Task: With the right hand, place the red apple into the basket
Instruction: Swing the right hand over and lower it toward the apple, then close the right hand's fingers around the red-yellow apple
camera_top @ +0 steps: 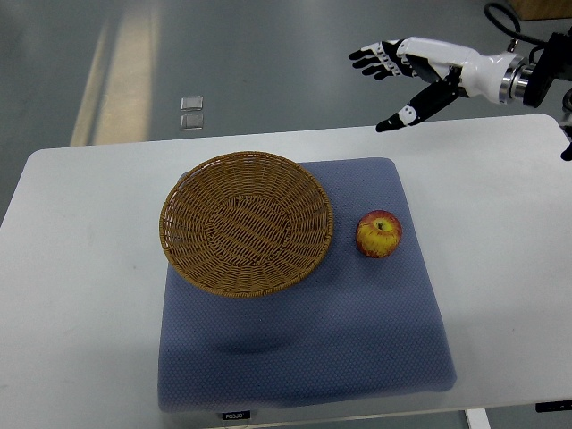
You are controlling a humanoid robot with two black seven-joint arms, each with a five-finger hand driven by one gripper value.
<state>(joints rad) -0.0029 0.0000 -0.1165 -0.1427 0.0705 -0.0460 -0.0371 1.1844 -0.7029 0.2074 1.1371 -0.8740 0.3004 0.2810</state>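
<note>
a: while the right hand (404,73) hangs high at the far right corner, beyond the far edge of the table (80,268), nothing is taken yet. the fingers (371,59) are spread wide and hold nothing, and the thumb points down toward the table.

b: and the apple (379,234), where is it?

a: it lies on the blue mat (304,357), just beside the right rim of the basket (246,222), with a small gap between them as far as i can see. it stands upright, the stem hollow facing up. its skin is red with yellow patches. the basket has nothing in it.

b: so which step is this?

a: i judge it is the reach, the very first part. the hand is well apart from the apple, so the task is almost not begun.

b: what does the next move ask for?

a: the hand must come toward the robot and down, over the apple, keeping the fingers wide until they are around it. because the basket rim is so near on the left side of the apple, i think the fingers should close from above or from the right, not push the apple against the rim. after the grasp it needs a lift over the rim, a short way to the left, then release.

b: the left arm?

a: it is not in the picture.
</note>
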